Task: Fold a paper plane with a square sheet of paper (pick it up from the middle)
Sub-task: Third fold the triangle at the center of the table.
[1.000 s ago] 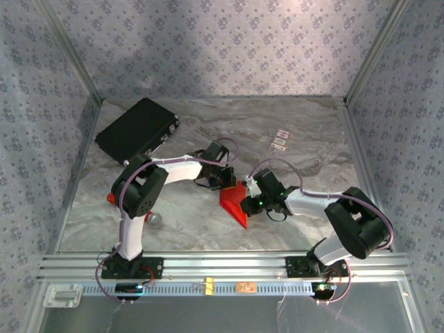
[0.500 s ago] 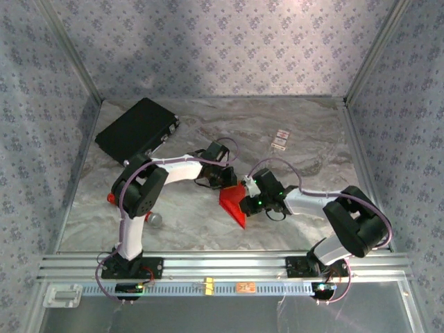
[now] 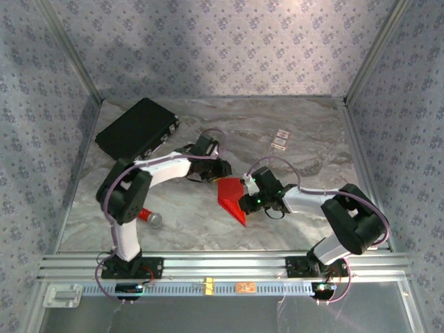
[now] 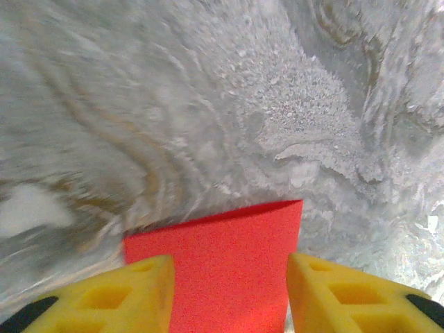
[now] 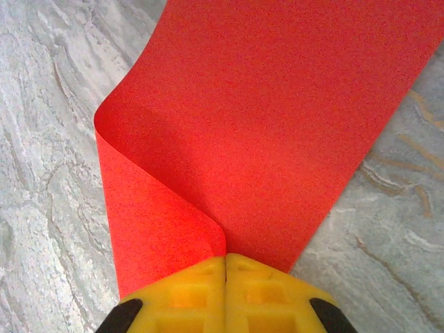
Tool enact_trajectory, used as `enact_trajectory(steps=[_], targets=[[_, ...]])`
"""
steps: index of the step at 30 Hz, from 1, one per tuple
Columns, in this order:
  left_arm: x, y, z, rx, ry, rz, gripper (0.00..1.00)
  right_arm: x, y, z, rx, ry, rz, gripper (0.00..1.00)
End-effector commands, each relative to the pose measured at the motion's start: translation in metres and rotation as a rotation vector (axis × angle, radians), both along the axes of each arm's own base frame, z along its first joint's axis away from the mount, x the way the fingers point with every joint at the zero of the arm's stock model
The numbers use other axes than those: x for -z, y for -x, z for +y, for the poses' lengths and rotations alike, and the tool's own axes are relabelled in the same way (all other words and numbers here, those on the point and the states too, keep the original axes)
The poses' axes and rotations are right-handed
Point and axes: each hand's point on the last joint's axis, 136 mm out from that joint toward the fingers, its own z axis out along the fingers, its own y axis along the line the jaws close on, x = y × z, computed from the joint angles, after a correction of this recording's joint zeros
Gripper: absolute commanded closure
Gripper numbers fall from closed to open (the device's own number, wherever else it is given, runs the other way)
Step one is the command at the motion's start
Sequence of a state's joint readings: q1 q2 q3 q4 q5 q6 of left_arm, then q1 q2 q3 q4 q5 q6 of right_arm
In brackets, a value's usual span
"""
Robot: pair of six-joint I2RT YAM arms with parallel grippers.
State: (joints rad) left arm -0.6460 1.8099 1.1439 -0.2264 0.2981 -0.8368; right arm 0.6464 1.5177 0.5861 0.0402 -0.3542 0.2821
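Paper [image 5: 277, 125] curl pinched in right tool [image 5: 225, 262] up close; black case [image 3: 137, 129] overhead.

Black case [image 3: 137, 130] far left; red, grey-tipped cylinder [image 3: 147, 216] nearer; two small cards [image 3: 280, 139], perhaps labels.

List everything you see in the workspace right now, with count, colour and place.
Sheet of paper: one, bright red, partly curled over, table centre between the tools.
Case: one, black, far left of the table.
Cylinder: one, red with grey end, near left, beside the left arm.
Small cards: two, pale, far side, right of centre.
Table: one, grey marbled.
Left tool: one, yellow fingers, open over the paper's edge.
Right tool: one, yellow fingers, shut on the paper.
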Motion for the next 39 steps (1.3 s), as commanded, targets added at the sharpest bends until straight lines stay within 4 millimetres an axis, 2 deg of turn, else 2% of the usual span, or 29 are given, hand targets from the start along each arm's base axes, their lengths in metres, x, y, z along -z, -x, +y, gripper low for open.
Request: enact_trajectory(steps=[1,4,10,15,21,27,34,39], targets=[[-0.024,-0.001,0.008,-0.044,0.037,-0.054,0.52,0.008,-0.001,-0.007,-0.007,0.049,0.020,1.00],[-0.028,0.009,0.007,-0.042,0.080,-0.041,0.56,0.008,-0.002,-0.006,-0.010,0.048,0.022,1.00],[-0.032,0.039,-0.005,-0.033,0.240,-0.016,0.78,0.008,-0.008,-0.008,0.006,0.047,0.018,1.00],[-0.030,0.059,-0.019,-0.019,0.303,0.007,0.89,0.010,-0.014,-0.012,0.037,0.053,0.021,1.00],[-0.013,0.071,-0.038,-0.027,0.374,0.052,0.95,0.010,-0.017,-0.016,0.051,0.051,0.022,1.00],[0.002,0.079,-0.047,-0.023,0.376,0.075,0.95,0.010,-0.018,-0.019,0.060,0.047,0.025,1.00],[0.022,0.084,-0.040,-0.029,0.332,0.099,0.95,0.012,-0.018,-0.020,0.063,0.049,0.030,1.00],[0.021,0.083,-0.045,-0.015,0.356,0.096,0.95,0.013,-0.016,-0.022,0.057,0.058,0.032,1.00]])
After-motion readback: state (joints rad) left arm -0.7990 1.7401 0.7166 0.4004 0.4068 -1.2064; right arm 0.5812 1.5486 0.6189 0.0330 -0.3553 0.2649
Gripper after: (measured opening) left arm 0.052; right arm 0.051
